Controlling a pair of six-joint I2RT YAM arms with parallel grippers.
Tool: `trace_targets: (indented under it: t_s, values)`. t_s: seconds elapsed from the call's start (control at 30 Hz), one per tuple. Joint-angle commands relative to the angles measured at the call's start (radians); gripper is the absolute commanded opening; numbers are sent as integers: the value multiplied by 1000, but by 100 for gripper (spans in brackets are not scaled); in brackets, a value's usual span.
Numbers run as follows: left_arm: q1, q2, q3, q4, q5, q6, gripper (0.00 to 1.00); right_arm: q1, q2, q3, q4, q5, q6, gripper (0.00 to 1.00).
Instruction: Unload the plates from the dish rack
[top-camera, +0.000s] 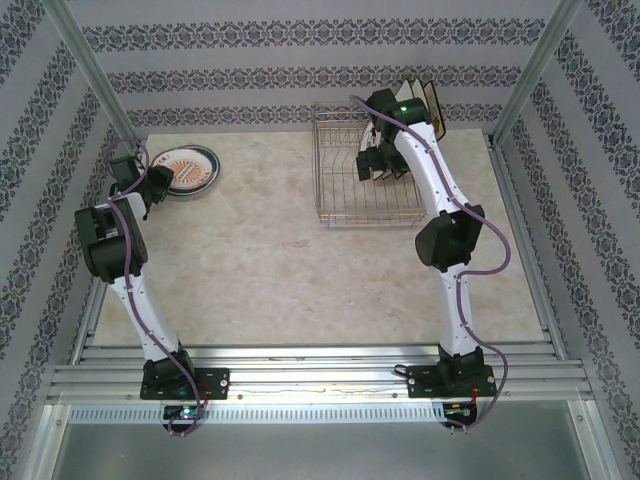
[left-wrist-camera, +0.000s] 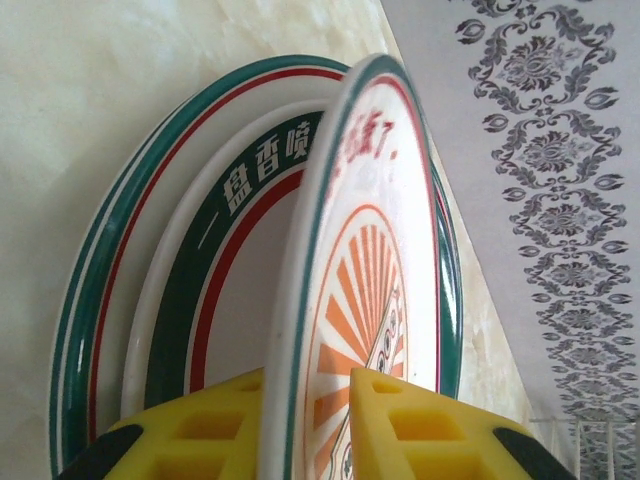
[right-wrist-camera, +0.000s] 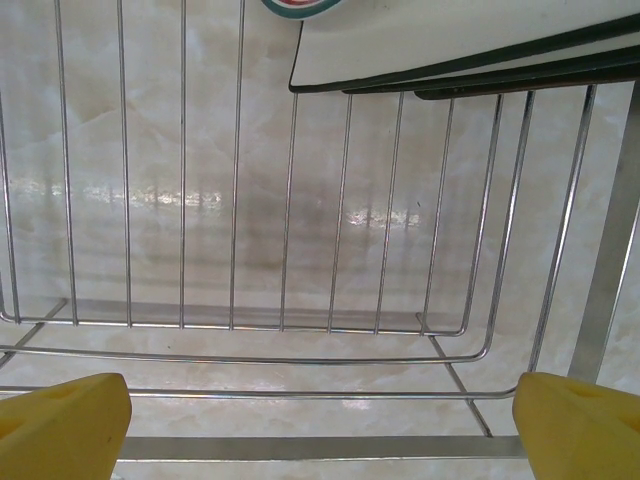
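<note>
The left gripper (left-wrist-camera: 320, 425) is hovering well left of the dish rack (top-camera: 345, 195), its yellow fingers (left-wrist-camera: 200, 440) sitting narrow on either side of the rim of a round plate (left-wrist-camera: 375, 270); whether they are pinching it, I cannot tell. That plate is tilting above a 2nd round plate (left-wrist-camera: 190, 270). The right gripper (right-wrist-camera: 320, 425) is hanging wide and empty over the rack's wires, with square plates (right-wrist-camera: 430, 40) standing at the rack's far right corner.

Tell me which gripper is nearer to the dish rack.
Right. The right gripper hangs over the dish rack; the left gripper is far to its left, at the round plates.
</note>
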Motion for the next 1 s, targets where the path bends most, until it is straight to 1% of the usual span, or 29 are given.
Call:
trace_targets:
  t_s: [0.0, 0.23, 0.4, 0.5, 0.6, 0.63, 0.8, 0.97]
  values:
    - [-1, -44, 22, -134, -62, 92, 25, -2, 16, 28, -33, -10, -6, 98]
    - [-11, -82, 79, -326, -148, 210, 32, -1, 8, 25, -31, -12, -4, 98]
    - [-29, -94, 161, -472, -213, 298, 40, 7, 6, 24, -33, -12, -3, 98]
    - [-43, -96, 209, -554, -254, 339, 47, 10, 2, 20, -33, -8, 0, 98]
    - [-55, -98, 243, -626, -291, 376, 56, 11, -5, 14, -33, -5, 0, 98]
    - [-59, -98, 253, -649, -304, 385, 58, 10, -8, 11, -33, -5, -1, 98]
    - [-68, -131, 247, -708, -355, 427, 60, 10, -31, -19, -22, -1, 0, 98]
    - [-70, -147, 246, -754, -377, 460, 63, 10, -47, -31, -20, -4, -2, 98]
